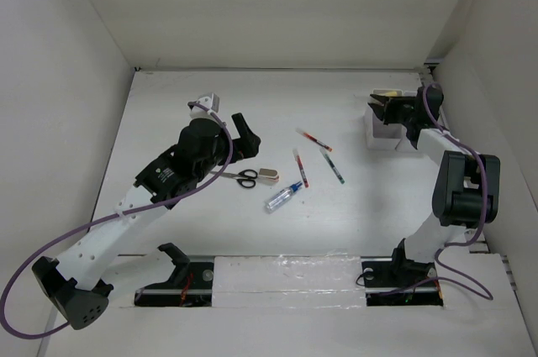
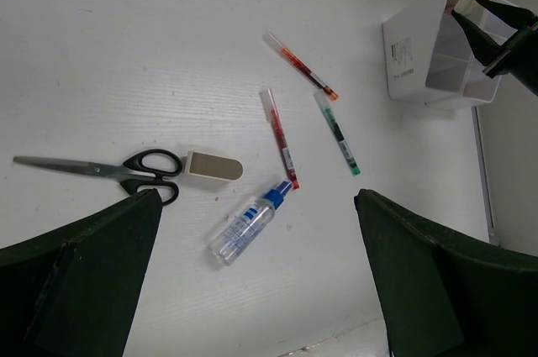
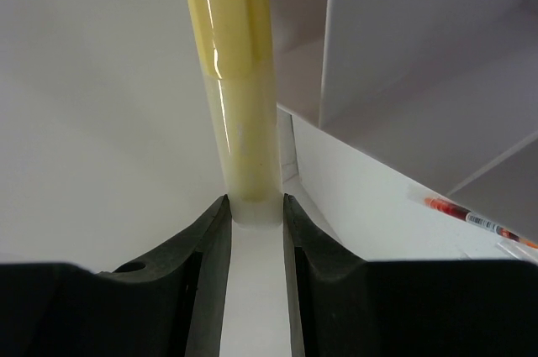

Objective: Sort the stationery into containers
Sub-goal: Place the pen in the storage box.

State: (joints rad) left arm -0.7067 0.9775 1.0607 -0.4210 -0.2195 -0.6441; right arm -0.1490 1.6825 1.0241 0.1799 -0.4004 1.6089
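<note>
Top view: right gripper (image 1: pixel 392 106) hangs over the far-right container (image 1: pixel 380 135), probably for release; detail is small here. Left gripper (image 1: pixel 244 137) is wide open and empty beside the scissors (image 1: pixel 245 177).
Left wrist: red pen (image 2: pixel 280 139) and bottle (image 2: pixel 248 223) lie unsorted on the table.
Right wrist: jaws pinch the yellow highlighter (image 3: pixel 239 80) by its end.

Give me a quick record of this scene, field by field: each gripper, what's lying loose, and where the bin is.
left gripper: open, holding nothing
right gripper: shut on yellow highlighter, at the top of the white bin
bin position: far right of the table
loose on table: scissors, beige block, blue-capped bottle, red pen, second red pen, green pen
</note>
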